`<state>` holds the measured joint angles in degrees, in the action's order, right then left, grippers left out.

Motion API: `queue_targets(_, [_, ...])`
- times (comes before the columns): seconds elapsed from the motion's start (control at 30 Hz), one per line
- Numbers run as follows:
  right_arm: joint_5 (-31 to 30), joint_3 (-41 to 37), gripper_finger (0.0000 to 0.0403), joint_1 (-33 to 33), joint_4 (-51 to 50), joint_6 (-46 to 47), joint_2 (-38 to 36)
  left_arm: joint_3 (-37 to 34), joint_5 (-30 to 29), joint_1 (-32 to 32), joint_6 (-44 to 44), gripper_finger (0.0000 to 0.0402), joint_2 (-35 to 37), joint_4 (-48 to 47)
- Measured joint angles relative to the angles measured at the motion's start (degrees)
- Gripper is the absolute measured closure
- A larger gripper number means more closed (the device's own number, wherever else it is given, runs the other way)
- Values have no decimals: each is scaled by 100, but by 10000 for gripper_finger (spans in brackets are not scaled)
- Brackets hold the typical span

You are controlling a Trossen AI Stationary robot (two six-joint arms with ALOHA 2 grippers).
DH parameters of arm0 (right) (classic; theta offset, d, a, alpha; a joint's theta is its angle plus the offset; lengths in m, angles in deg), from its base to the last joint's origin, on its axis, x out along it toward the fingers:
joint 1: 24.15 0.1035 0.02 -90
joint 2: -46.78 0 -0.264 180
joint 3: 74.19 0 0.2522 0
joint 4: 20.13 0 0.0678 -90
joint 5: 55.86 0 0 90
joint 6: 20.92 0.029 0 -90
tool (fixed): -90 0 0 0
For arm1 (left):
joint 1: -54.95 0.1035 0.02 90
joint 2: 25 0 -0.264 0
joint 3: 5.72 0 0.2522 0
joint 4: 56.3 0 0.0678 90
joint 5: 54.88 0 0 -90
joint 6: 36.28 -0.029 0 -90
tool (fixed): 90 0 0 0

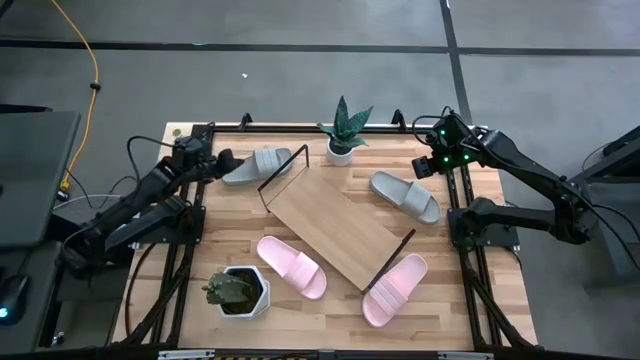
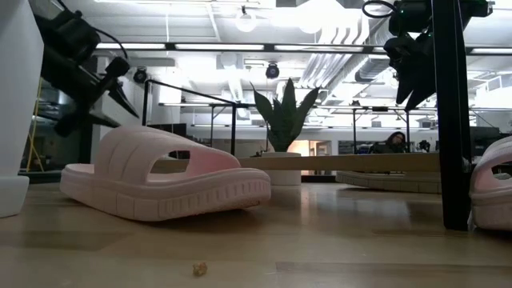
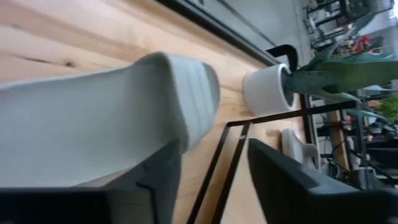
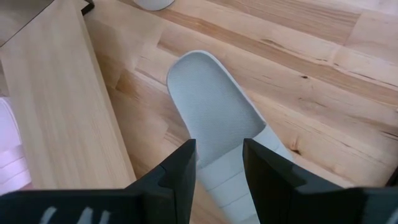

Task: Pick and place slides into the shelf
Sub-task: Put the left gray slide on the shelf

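Presently listed, one table lot. Left gripper [image 1: 222, 160]: at the table's far left, fingers [image 3: 155, 186] spread apart, held well above the table, nothing clamped. Grey slide, first [image 1: 258, 164]: lying on the tabletop well below the left gripper's tips, its far end beside the black wire end frame [image 1: 285, 168] of the shelf. Shelf [image 1: 335, 228]: light-wood board set diagonally mid-table, beyond the left gripper toward the centre, no slide on it. Right gripper [image 1: 430, 165]: raised at the far right corner, fingers [image 4: 177, 171] partly apart, gripping nothing. Grey slide, second [image 1: 405, 196]: on the tabletop just below and ahead of the right gripper, between it and the shelf, its strap showing between the fingers in the right wrist view. Pink slide, first [image 1: 292, 266]: near side of the shelf, well apart from both grippers, sole down. Pink slide, second [image 1: 395, 289]: at the shelf's near end, against the other wire frame [image 1: 392, 263]. Spiky plant in white pot [image 1: 343, 130]: far edge, between the two grippers. Cactus in white hexagonal pot [image 1: 237, 291]: near left, beside the first pink slide.
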<state>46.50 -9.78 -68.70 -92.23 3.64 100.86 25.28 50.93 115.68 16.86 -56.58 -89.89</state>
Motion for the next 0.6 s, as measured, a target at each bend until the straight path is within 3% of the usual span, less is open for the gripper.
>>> queue_targets(0.2, [2, 0, 279, 0, 2, 0, 0, -7, -128, 0, 12, 175, -393, 69])
queue_targets(0.33, [2, 0, 279, 0, 2, 0, 0, -7, -229, 0, 14, 175, -734, 141])
queue_targets(0.6, [2, 0, 279, 0, 3, 0, 0, -7, -110, 0, 28, 188, -1518, 1139])
